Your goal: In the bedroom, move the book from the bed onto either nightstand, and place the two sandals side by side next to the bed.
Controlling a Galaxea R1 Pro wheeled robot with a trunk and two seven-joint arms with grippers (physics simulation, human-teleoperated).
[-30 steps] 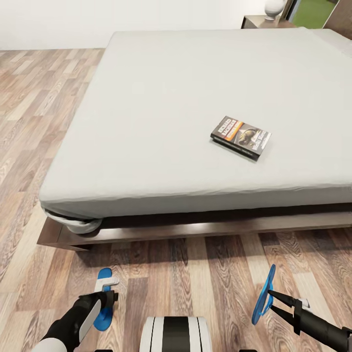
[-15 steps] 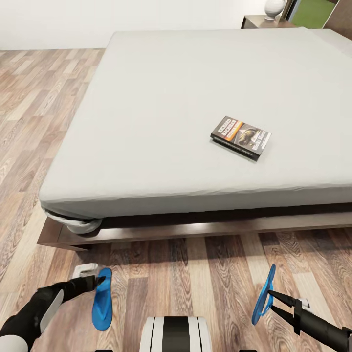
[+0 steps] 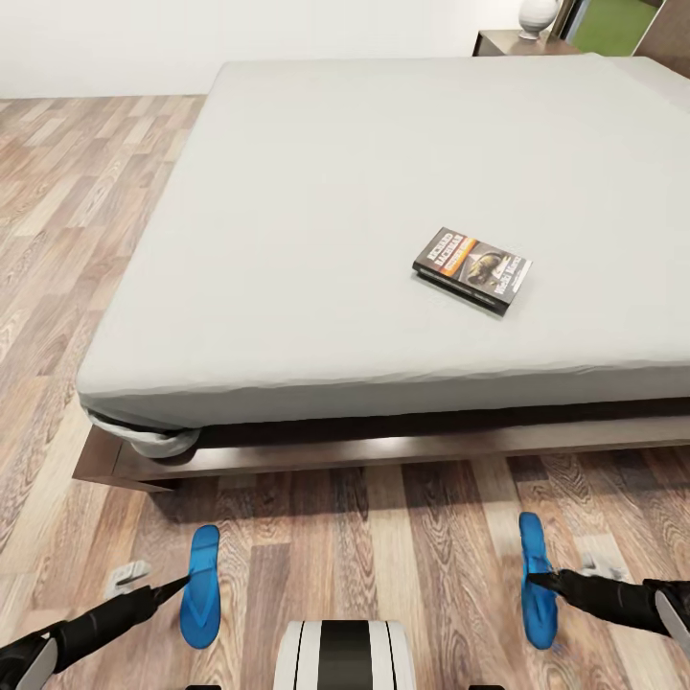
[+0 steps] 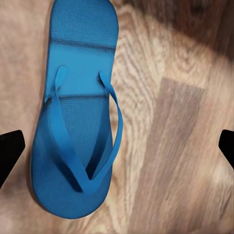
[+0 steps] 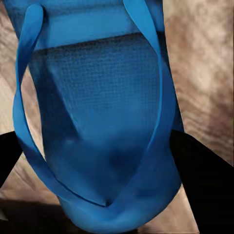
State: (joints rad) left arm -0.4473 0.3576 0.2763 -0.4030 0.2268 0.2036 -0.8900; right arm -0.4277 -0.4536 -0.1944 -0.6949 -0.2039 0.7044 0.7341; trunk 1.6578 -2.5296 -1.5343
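On the wood-plank floor [image 3: 383, 537] at the foot of the bed [image 3: 383, 192], the left sandal [image 3: 200, 586] lies flat, the left gripper [image 3: 177, 586] at its edge with jaws spread wide and clear of it in the wrist view. The book [image 3: 472, 269] rests on the mattress, right of centre, with the nightstand [image 3: 508, 42] beyond the far corner. The right gripper [image 3: 539, 579] closes its jaws on the right sandal [image 3: 537, 580], held up off the floor, well apart from its mate.
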